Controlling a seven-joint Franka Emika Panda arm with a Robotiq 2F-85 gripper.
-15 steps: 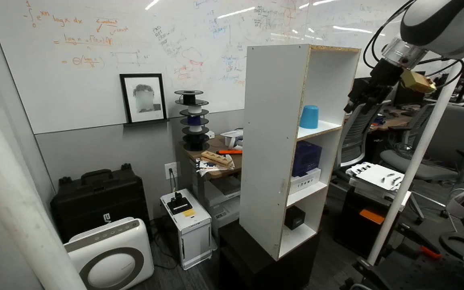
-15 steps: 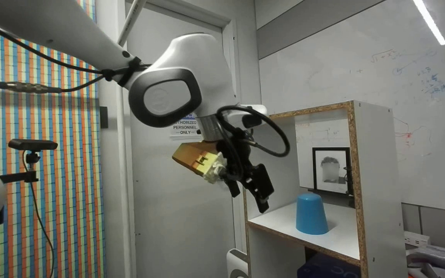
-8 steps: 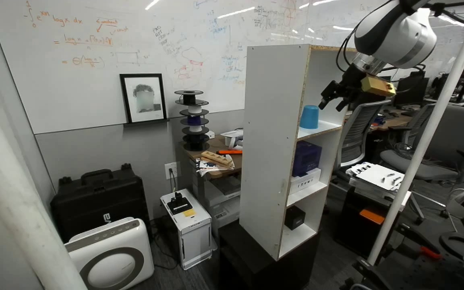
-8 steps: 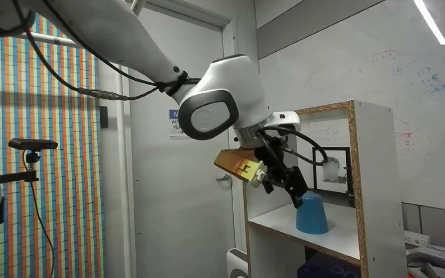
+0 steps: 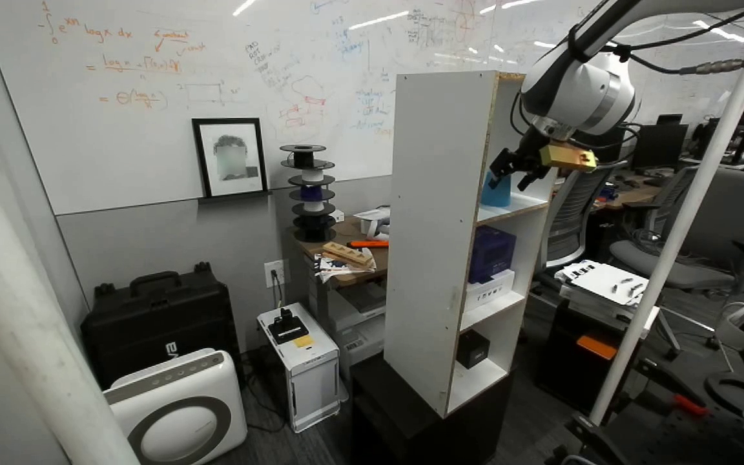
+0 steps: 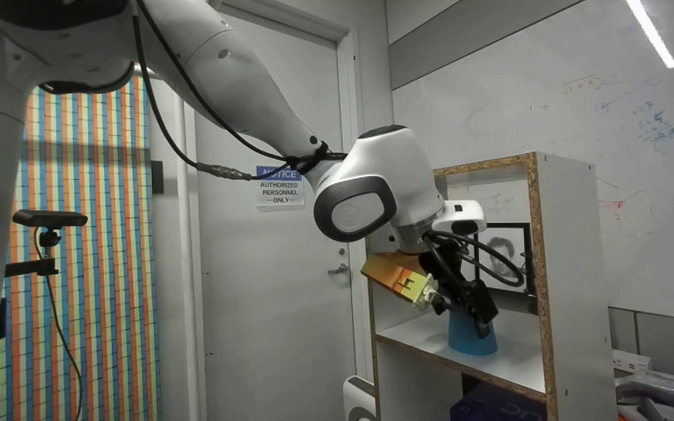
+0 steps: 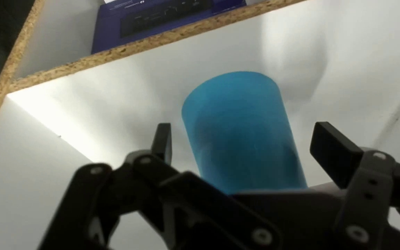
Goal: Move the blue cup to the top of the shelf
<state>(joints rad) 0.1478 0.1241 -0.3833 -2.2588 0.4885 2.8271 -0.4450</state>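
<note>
The blue cup (image 5: 497, 196) stands upside down on the floor of the top compartment of the white shelf (image 5: 440, 226); it also shows in an exterior view (image 6: 471, 342). My gripper (image 6: 461, 320) is at the shelf's open front, tilted down, in front of the cup's upper part. In the wrist view the gripper (image 7: 248, 147) is open. The cup (image 7: 241, 125) lies between its two fingers, with a gap visible on each side. The near end of the cup is hidden behind the gripper body. The shelf's top board edge (image 6: 483, 164) is above the gripper.
A dark blue-purple box (image 5: 493, 254) on a white box (image 5: 489, 290) fills part of the middle compartment. A black box (image 5: 473, 349) sits in the lowest one. A white pole (image 5: 662, 258) stands right of the shelf. A yellow block (image 6: 398, 280) is attached at the wrist.
My arm has moved toward the shelf and down, from in front of the opening to around the cup. The gripper stays open. The cup has not moved.
</note>
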